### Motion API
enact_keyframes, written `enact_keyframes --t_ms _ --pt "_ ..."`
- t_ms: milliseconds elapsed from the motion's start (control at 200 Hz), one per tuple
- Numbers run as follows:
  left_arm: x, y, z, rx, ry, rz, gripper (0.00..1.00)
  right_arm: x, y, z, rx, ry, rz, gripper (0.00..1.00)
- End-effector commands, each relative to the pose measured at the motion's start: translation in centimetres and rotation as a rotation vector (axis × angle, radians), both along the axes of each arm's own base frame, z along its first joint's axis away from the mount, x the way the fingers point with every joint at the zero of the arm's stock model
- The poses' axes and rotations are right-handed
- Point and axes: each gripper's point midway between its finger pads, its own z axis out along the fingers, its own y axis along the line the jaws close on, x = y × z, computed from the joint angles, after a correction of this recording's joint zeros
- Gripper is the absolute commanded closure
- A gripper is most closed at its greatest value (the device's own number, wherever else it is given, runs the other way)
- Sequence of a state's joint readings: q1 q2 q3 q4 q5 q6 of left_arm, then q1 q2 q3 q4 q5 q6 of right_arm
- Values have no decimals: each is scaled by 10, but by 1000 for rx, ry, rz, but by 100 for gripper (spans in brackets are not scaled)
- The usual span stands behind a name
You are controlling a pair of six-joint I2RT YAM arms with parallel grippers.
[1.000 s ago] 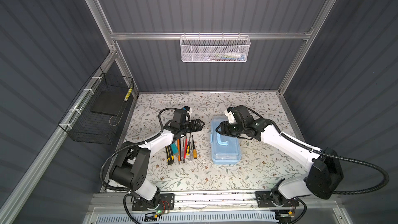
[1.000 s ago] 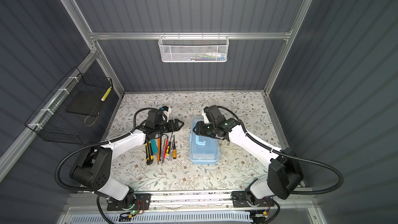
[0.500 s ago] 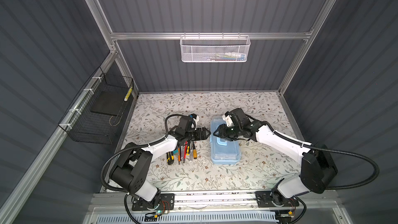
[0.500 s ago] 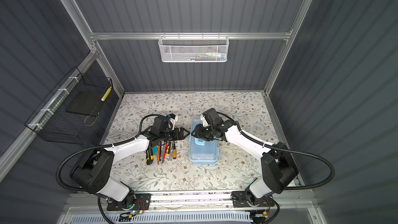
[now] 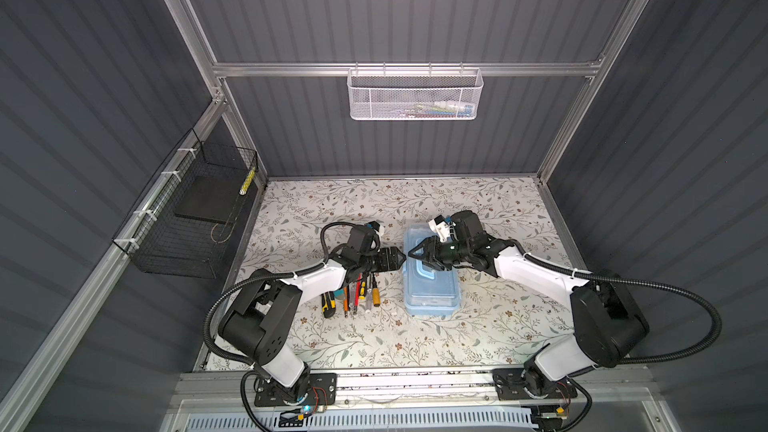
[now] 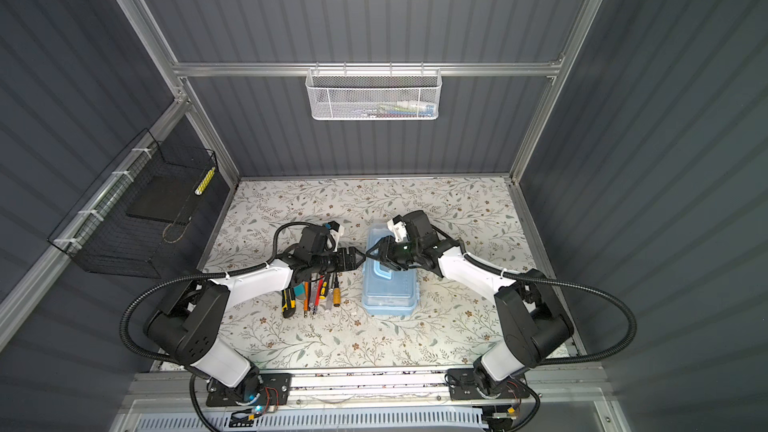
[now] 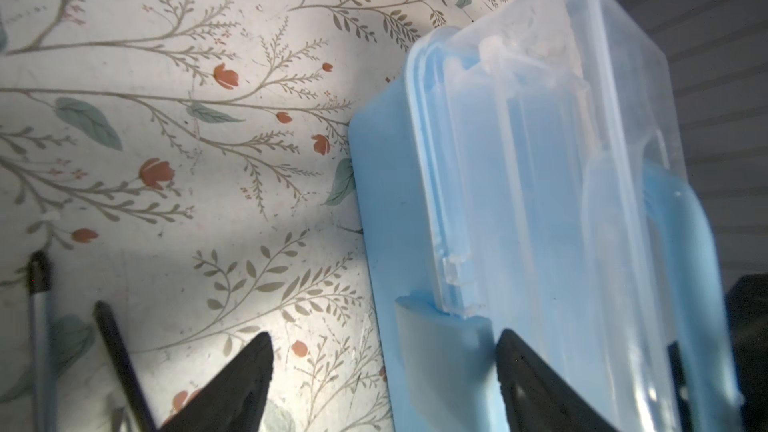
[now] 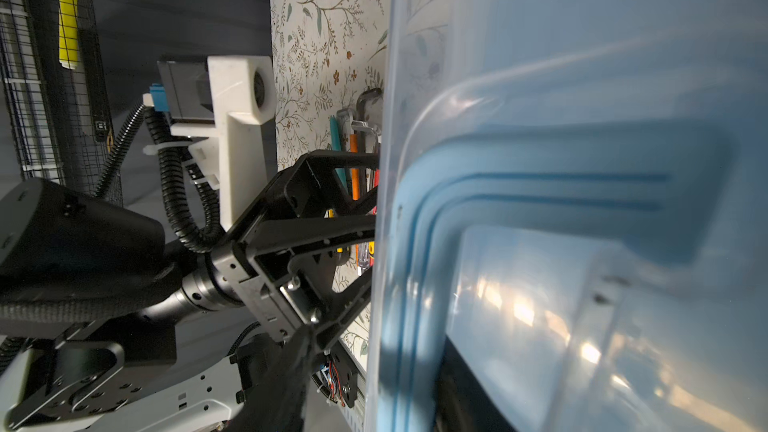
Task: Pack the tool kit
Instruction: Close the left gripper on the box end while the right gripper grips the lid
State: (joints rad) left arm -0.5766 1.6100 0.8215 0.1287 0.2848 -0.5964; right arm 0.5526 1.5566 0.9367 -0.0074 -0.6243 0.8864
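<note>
The tool kit's light-blue box (image 5: 432, 284) (image 6: 388, 288) lies on the floral mat with its clear lid down and its blue handle (image 8: 540, 168) flat on top. Loose tools (image 5: 353, 290) (image 6: 318, 290) lie in a row to its left, the yellow-black knife (image 5: 328, 307) outermost. My left gripper (image 5: 402, 260) (image 7: 380, 347) is open at the box's left side, and its fingers (image 7: 511, 351) straddle the blue latch tab (image 7: 440, 347). My right gripper (image 5: 412, 253) (image 8: 374, 361) reaches across the lid. It is open astride the lid's left edge, tip to tip with the left one.
A white mesh basket (image 5: 413, 95) (image 6: 374, 95) hangs on the back wall with small items in it. A black wire basket (image 5: 191, 218) (image 6: 137, 218) hangs on the left wall. Both arms' cables loop over the mat on either side of the box.
The left gripper has moved down and a little toward the front, by the box's left side. The right gripper has shifted to the lid's left edge and its jaws have narrowed a little.
</note>
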Motion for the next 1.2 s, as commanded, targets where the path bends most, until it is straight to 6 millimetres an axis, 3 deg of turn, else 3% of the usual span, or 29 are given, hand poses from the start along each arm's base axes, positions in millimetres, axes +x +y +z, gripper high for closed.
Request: enact_keyframes --t_ms 0,245,450,585,770,940,1191 --pt "-16 -23 5 -43 1 -99 15 -21 5 -44 -41 78 71 58" --pt "-12 -27 6 -44 -4 -111 15 -19 2 -49 -18 81 66 74" --pt "-8 -26 16 -30 -27 -104 14 -14 -5 -42 -5 49 63 100" --pt "0 -10 19 10 -41 -38 14 -8 -14 -35 21 36 53 100" --pt "9 4 28 -201 47 4 16 1 -36 -20 73 0 26 100" --pt "6 0 35 -258 50 -26 17 6 -52 -5 201 -6 18 100" --pt "0 -16 55 -436 67 -83 16 3 -58 16 287 -31 82 100"
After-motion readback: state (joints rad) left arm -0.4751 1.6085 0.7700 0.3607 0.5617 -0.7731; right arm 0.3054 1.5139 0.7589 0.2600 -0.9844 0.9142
